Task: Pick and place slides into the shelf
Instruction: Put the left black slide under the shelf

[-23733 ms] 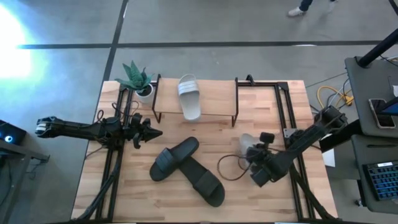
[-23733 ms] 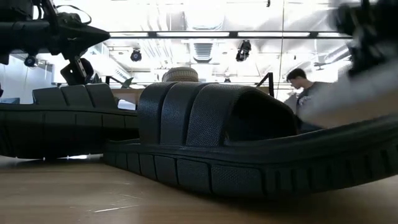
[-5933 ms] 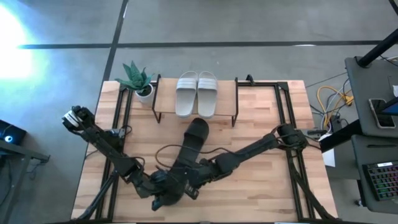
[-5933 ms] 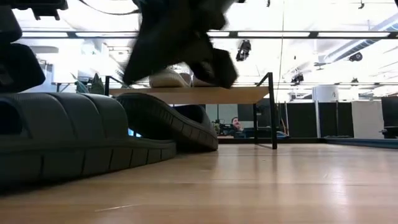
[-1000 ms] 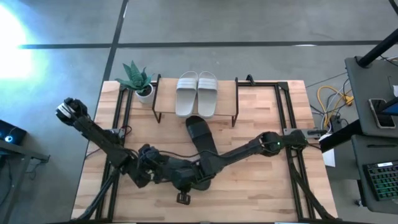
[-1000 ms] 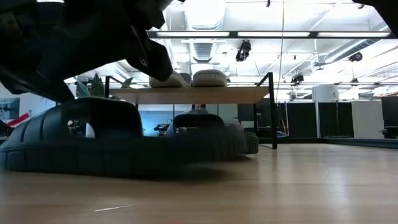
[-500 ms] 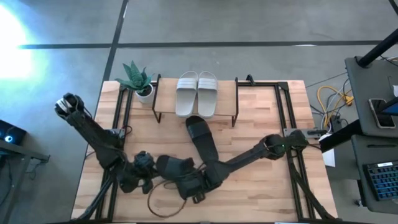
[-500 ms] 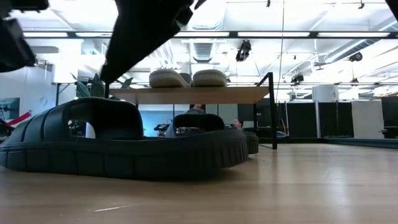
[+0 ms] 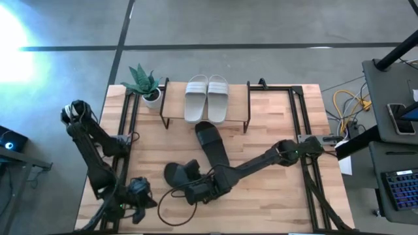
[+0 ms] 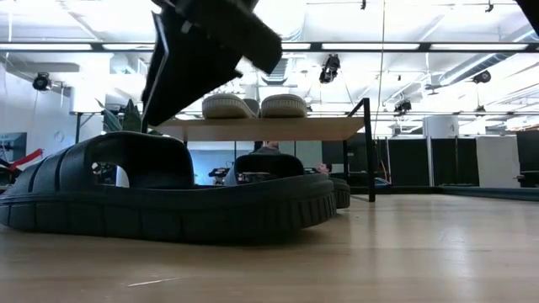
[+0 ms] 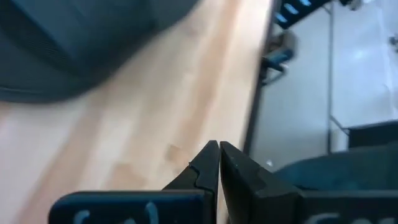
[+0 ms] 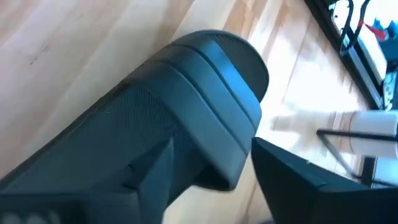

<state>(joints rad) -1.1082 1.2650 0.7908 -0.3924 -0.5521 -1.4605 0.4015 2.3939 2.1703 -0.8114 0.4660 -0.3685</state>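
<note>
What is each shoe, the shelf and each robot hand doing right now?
White slides: side by side on top of the shelf.
Shelf: upright.
Black slide: flat on the table, toe under the shelf.
Second black slide: on the table.
Right hand: open above it.
Left hand: shut, empty.

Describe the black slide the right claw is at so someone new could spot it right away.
Start at the shelf holding the pale pair. One black slide pokes out from under it. The one you want lies nearer the table's front edge, clear of the shelf, with the right claw over it.

Left gripper [image 11: 218,163] closed, right gripper [image 9: 196,191] parted.
</note>
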